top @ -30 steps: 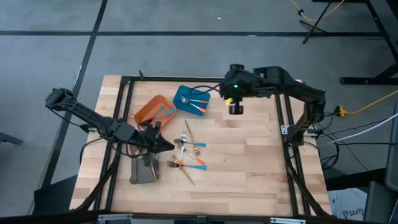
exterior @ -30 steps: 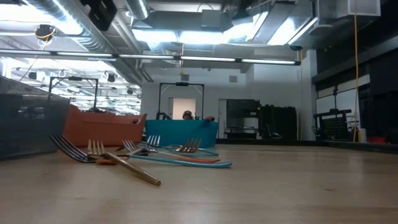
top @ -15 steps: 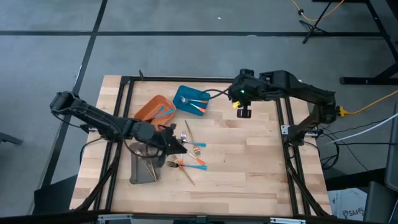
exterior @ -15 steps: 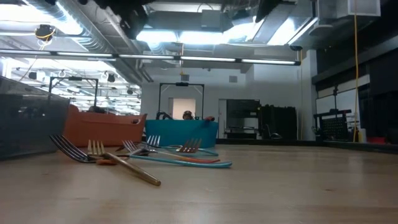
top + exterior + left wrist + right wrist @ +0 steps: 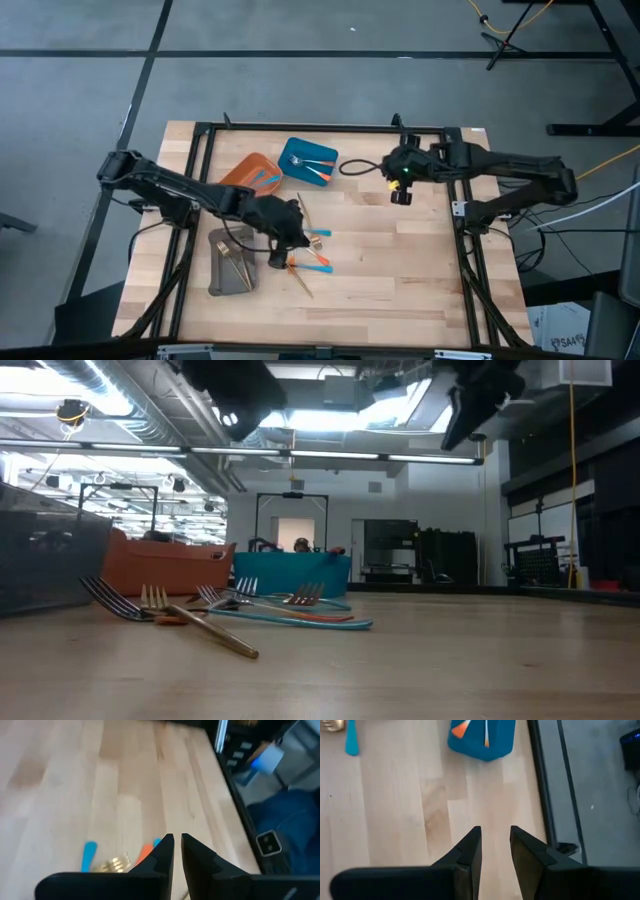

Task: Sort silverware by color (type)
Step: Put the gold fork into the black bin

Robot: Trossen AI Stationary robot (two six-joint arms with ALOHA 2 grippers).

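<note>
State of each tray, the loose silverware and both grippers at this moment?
Orange tray: holds silverware.
Blue tray: holds silverware.
Grey tray: holds gold pieces.
Loose silverware: unsorted on the table.
Left gripper: over the loose pile, empty, fingers nearly together.
Right gripper: beside the blue tray, empty, slightly open.

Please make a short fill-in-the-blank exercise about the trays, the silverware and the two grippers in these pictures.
1. The blue tray stands beside the ____ tray.
2. The grey tray holds ____-coloured silverware.
3. The left gripper is above the loose ____ on the table.
4. The right gripper holds ____.

Missing words: orange; gold; silverware; nothing
</note>
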